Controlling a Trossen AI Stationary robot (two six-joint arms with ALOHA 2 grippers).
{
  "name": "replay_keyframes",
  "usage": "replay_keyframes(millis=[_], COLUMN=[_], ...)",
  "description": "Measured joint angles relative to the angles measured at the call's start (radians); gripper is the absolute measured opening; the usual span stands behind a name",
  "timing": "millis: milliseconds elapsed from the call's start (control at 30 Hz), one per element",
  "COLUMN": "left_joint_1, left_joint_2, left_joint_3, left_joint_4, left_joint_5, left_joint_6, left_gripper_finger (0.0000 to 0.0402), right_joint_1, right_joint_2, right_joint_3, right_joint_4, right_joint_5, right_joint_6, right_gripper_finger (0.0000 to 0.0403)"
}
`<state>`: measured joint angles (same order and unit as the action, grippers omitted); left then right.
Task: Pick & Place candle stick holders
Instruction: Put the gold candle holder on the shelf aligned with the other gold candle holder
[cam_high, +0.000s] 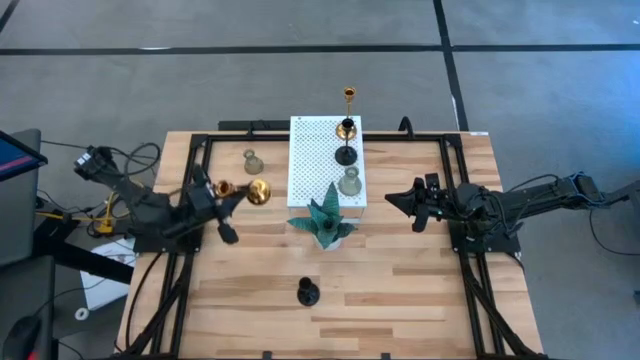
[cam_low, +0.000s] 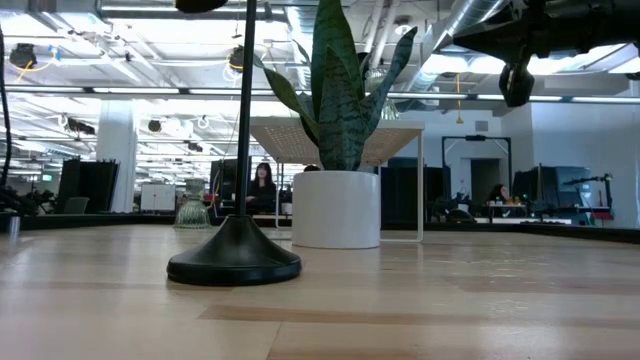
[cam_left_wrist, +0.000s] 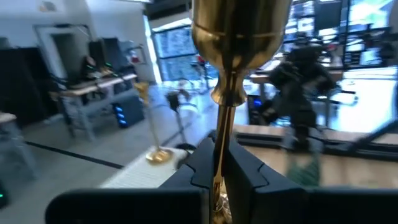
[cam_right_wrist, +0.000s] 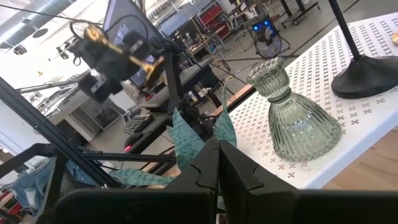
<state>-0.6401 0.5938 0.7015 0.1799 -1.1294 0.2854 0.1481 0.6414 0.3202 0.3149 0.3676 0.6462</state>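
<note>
My left gripper hangs over the table's left part, shut on a shiny gold candle stick holder held in the air. On the white perforated board stand a second gold holder, a black one and a grey-green bell-shaped one. Another grey-green holder stands on the wood left of the board. A second black holder stands near the front edge. My right gripper is shut on nothing, just right of the board. My left gripper pinches the gold holder's thin stem between its two fingers, below the knob and the wide flared end. The holder is lifted clear of the table. It is held about upright, its flared end up.
A teal spiky plant ornament in a white pot stands at the board's near edge, between the two grippers. Dark frame rails run along the table's left and right sides. Bare wood lies at the front around the black holder.
</note>
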Motion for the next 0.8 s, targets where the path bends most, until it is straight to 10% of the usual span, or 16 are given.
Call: replay_keyframes(millis=[800], left_joint_1=[0.597], left_joint_2=[0.186], left_joint_3=[0.096], left_joint_4=[0.06], left_joint_5=[0.403], left_joint_6=[0.007], left_gripper_finger=[0.0015], right_joint_1=[0.0], right_joint_2=[0.0], right_joint_3=[0.0], right_joint_4=[0.001], right_joint_5=[0.0], right_joint_6=[0.0], right_gripper_finger=[0.0])
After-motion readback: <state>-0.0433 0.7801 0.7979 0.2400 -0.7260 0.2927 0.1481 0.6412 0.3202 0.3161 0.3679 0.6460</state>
